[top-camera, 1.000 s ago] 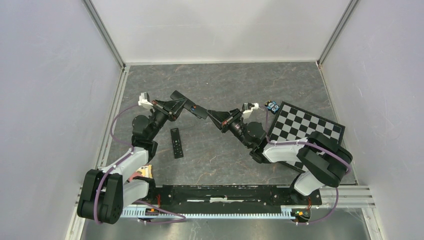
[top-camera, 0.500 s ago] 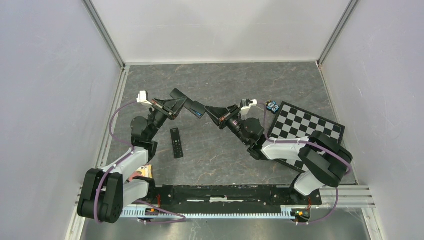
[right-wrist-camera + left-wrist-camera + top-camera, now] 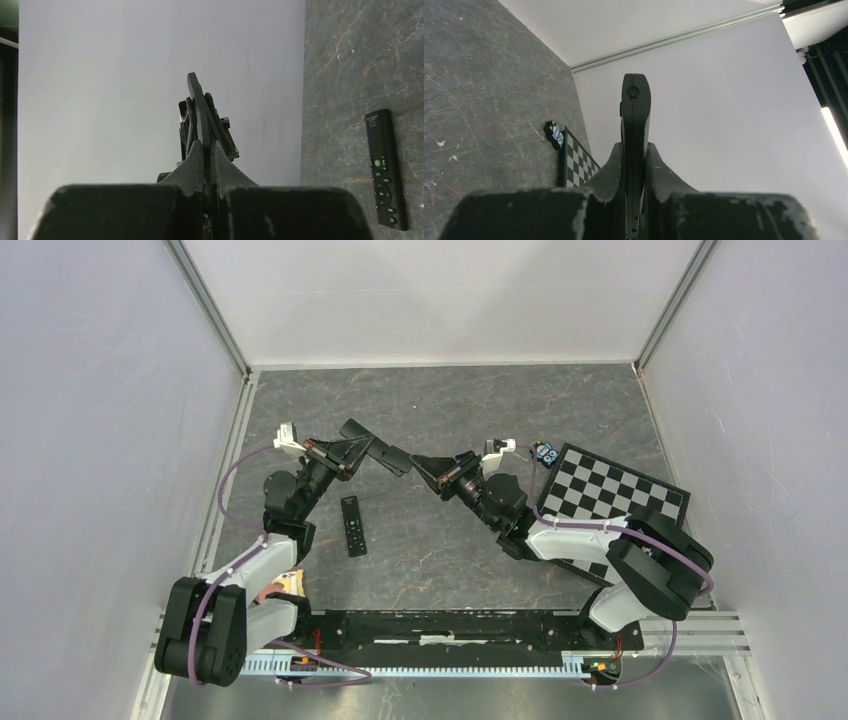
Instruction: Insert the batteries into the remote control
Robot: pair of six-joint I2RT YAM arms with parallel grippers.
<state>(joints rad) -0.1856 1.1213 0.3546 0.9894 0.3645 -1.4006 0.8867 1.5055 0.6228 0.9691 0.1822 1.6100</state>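
Since a second ago, your right fingers brought the battery cover over the remote control's open compartment, so from above it looked plain black. Your right forearm also swung slightly toward the far side.

Nearest the arm bases, a second remote [image 3: 353, 526] lay flat on the grey, marbled tabletop [image 3: 430, 405]. It was a slim black bar with its small buttons facing up, and nothing touched it.

Just beyond it, your left fingers were clamped on the remote control and held it off the tabletop. In the left wrist view it stood edge-on between the two dark, scuffed fingers, a narrow matte black slab with a rounded end.

Beside it, your right fingers [image 3: 428, 468] were pressed shut on the cover, a thin flat black piece [image 3: 196, 107]. This was a hard blade-like sheet that rose edge-on out of the grip in the right wrist view. From above, its tip sat over the free end of the remote control. You could not tell whether the two touched.

Farther off on your right, a small black toy-like figure lay with blue and orange showing. It touched the far left corner of a flat black-and-white checkerboard [image 3: 610, 495]. It sat on the tabletop, well apart from both sets of fingers and from the remote control.
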